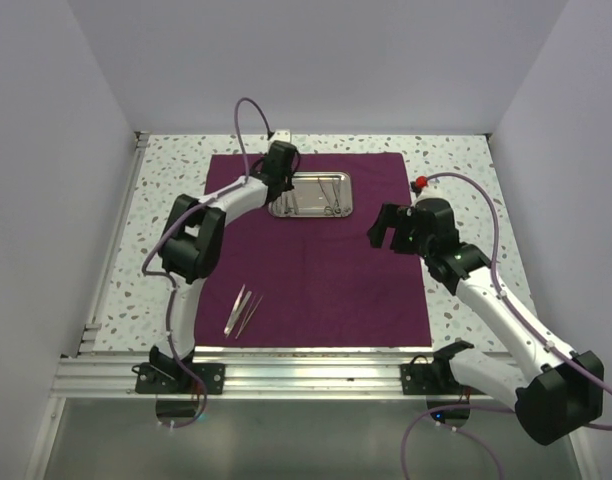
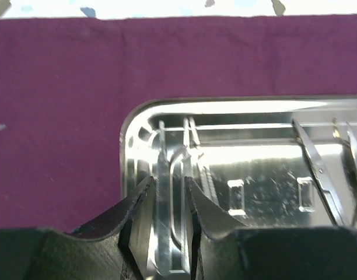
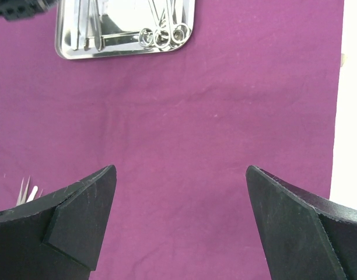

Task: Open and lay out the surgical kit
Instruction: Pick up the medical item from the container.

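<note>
The maroon cloth wrap (image 1: 326,280) lies spread flat. The steel tray (image 1: 308,211) sits at its far middle. My left gripper (image 1: 279,185) is at the tray's left end; in the left wrist view it (image 2: 170,182) is closing on slim steel tweezers (image 2: 172,224) lying in the tray (image 2: 266,192). Ring-handled scissors and forceps (image 2: 318,169) lie in the tray's right part; their rings also show in the right wrist view (image 3: 161,38). Two tweezers (image 1: 241,310) lie on the cloth at front left. My right gripper (image 1: 381,228) (image 3: 181,172) is open and empty above the cloth's right side.
The speckled table top (image 1: 166,180) shows round the cloth, white walls on three sides. An aluminium rail (image 1: 306,375) runs along the near edge. The white table edge (image 3: 350,116) lies just right of the cloth.
</note>
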Robot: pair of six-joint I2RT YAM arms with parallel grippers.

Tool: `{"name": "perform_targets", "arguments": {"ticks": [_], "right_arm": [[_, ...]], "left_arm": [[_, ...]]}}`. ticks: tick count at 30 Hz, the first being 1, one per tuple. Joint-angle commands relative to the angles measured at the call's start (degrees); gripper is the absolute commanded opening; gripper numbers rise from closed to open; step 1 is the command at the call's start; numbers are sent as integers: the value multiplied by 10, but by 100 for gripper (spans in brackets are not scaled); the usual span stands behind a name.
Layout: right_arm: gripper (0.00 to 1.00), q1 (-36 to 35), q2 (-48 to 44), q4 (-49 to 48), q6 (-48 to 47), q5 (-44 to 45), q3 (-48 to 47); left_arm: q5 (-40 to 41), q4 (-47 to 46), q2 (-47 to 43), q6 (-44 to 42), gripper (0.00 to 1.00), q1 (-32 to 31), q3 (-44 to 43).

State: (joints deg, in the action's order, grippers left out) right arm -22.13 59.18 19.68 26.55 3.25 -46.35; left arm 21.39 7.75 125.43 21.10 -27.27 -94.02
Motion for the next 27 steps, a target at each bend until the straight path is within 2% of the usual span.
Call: {"name": "perform_targets", "arguments": {"ticks": [1,8,27], "right_arm": [[97,-2,9,-20,5,-13,1],[97,-2,23,-25,5,-15,0],[97,-2,26,-23,5,-8,-1]], "left_arm": [[-34,-17,5,-39,31,25,-55],[-63,3,51,-52,30,48,-112],[-67,-3,90,-26,27,48,-95]]}}
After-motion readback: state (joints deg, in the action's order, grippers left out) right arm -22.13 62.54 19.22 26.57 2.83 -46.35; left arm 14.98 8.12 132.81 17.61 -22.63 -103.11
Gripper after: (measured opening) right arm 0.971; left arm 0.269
